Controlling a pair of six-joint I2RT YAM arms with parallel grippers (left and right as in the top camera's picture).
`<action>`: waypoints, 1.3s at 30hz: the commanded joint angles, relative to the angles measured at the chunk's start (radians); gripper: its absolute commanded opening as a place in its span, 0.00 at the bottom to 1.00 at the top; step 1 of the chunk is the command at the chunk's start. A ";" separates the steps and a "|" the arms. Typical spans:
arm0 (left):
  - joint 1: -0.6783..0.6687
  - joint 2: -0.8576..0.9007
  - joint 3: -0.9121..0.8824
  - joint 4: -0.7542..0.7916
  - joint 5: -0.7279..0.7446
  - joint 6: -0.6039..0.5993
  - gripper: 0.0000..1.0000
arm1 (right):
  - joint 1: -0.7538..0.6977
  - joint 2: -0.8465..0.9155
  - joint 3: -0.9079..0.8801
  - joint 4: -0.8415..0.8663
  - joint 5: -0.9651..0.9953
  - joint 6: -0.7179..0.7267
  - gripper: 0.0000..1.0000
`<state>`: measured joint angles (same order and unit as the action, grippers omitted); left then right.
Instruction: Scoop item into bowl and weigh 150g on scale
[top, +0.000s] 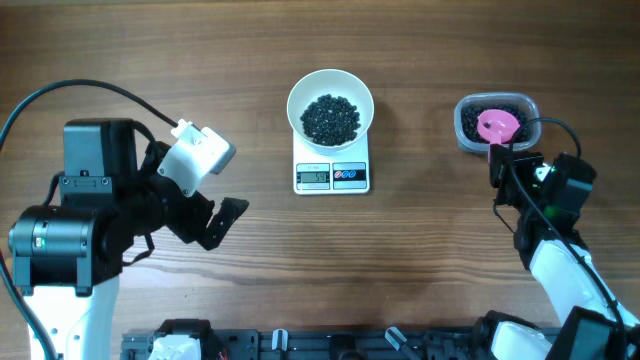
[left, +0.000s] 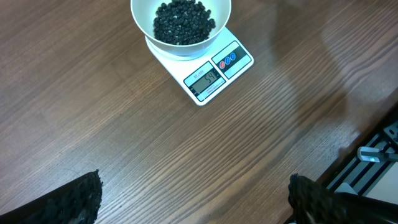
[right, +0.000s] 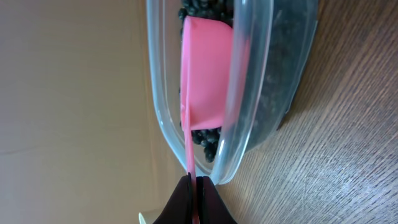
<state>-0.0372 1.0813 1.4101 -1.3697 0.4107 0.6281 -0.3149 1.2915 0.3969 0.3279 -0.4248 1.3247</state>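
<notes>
With the bowl (top: 296, 95) of black beans (top: 330, 117) on the scale (top: 331, 176), the right gripper (right: 194, 185) pinches the pink scoop (right: 208, 68) in the tub (right: 160, 118) at 3 o'clock, left gripper (left: 193, 196) wide; scooping seems in hand, needing a level lift

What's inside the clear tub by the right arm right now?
In the clear tub, the pink scoop sits among black beans, its handle pinched by the right fingers at the rim. Whatever lies under the scoop's cup is hidden.
</notes>
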 joint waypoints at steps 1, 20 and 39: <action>0.007 -0.003 0.013 -0.001 0.015 0.019 1.00 | 0.003 -0.046 -0.003 -0.016 -0.021 0.011 0.04; 0.007 -0.003 0.013 -0.001 0.015 0.019 1.00 | 0.003 -0.326 -0.002 -0.141 -0.013 0.160 0.05; 0.007 -0.003 0.013 -0.001 0.015 0.019 1.00 | 0.000 -0.441 0.093 -0.013 -0.010 0.032 0.05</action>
<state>-0.0372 1.0813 1.4101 -1.3697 0.4107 0.6281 -0.3149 0.8120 0.4145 0.2615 -0.4263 1.4277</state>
